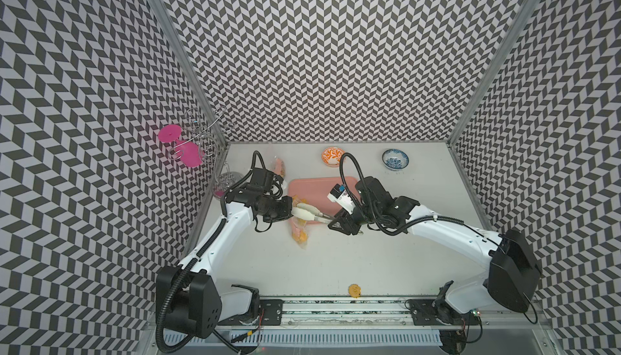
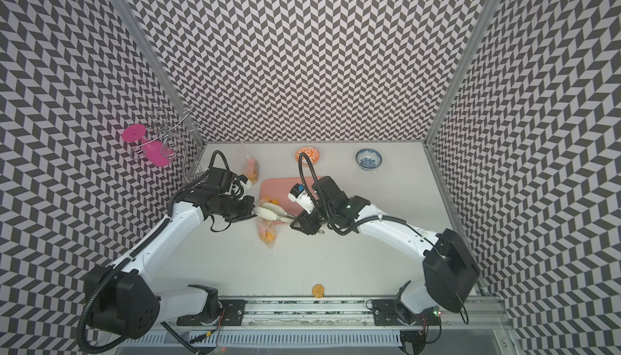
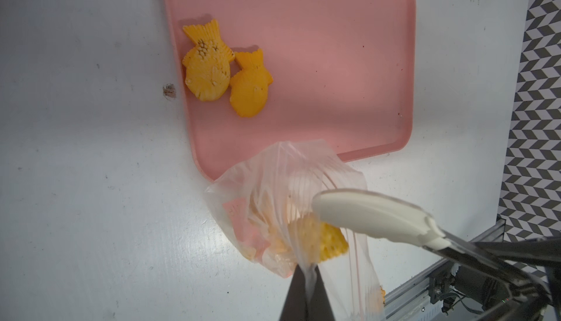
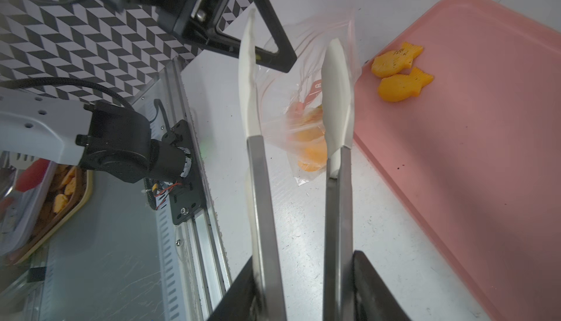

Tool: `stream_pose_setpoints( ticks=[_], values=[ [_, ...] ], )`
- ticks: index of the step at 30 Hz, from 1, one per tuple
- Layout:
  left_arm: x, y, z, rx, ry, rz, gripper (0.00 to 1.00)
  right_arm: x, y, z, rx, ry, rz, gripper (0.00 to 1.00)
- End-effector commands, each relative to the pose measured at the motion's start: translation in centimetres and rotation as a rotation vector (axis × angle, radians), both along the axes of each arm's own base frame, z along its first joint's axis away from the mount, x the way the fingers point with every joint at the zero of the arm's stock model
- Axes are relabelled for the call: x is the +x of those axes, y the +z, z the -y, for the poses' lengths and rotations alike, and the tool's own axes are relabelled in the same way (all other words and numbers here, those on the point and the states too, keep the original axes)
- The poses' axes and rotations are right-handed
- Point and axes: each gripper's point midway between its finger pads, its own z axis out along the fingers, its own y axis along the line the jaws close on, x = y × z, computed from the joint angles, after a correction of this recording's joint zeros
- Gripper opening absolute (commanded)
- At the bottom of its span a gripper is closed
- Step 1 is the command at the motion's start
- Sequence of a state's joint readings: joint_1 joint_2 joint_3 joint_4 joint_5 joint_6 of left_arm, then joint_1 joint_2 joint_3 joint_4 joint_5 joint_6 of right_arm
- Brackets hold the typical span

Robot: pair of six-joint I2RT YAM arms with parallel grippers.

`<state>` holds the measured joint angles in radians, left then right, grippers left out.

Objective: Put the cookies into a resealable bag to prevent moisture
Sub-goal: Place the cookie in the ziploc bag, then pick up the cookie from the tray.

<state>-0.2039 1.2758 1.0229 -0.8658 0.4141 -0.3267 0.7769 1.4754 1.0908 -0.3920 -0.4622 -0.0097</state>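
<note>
Two fish cookies (image 3: 226,73) are lying at the tray's (image 3: 334,61) left end, just far of the bag (image 3: 273,207) the left gripper (image 3: 305,277) is pinching tight, as the right gripper (image 4: 306,286) is clasping spread, empty tongs (image 4: 334,97) pointing left at its mouth.

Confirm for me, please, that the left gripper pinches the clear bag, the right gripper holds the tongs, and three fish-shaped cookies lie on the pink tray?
Not quite: two fish-shaped cookies lie on the pink tray, not three, as the left wrist view shows. The rest stands: the left gripper pinches the clear bag and the right gripper holds the tongs.
</note>
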Motion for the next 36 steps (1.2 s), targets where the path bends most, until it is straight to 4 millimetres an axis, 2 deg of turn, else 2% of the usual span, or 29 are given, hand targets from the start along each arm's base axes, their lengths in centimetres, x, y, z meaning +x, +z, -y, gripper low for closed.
stream_pose_setpoints(
  ticks=[1, 5, 7, 10, 13, 15, 20, 27, 36],
  values=[
    [-0.2, 0.6, -1.6, 0.048, 0.024, 0.027, 0.00, 2.8, 3.7, 1.4, 0.019, -0.077, 0.148, 0.45],
    [-0.3, 0.6, -2.2, 0.047, 0.047, 0.034, 0.00, 5.2, 4.1, 2.8, -0.004, -0.140, 0.210, 0.45],
    [-0.5, 0.4, -2.5, 0.049, 0.056, 0.032, 0.00, 6.1, 3.6, 3.1, -0.044, -0.157, 0.245, 0.45],
    [-0.9, 0.0, -2.9, 0.054, 0.069, 0.019, 0.00, 6.9, 2.0, 3.1, -0.111, -0.140, 0.258, 0.45],
    [-0.8, 0.5, -3.5, 0.061, 0.089, 0.035, 0.00, 7.6, -0.5, 2.9, -0.219, -0.110, 0.272, 0.45],
    [-0.6, 0.9, -4.1, 0.073, 0.108, 0.047, 0.00, 8.0, -2.0, 2.6, -0.288, -0.093, 0.322, 0.45],
    [-1.0, 0.3, -4.7, 0.071, 0.113, 0.026, 0.00, 8.6, -3.9, 0.7, -0.382, -0.039, 0.425, 0.47],
    [-1.3, 0.1, -5.1, 0.077, 0.118, 0.019, 0.00, 8.6, -7.0, -1.3, -0.477, 0.049, 0.485, 0.52],
    [-1.1, 0.0, -5.1, 0.077, 0.108, 0.015, 0.00, 10.1, -8.3, -2.7, -0.529, 0.026, 0.473, 0.52]
  ],
)
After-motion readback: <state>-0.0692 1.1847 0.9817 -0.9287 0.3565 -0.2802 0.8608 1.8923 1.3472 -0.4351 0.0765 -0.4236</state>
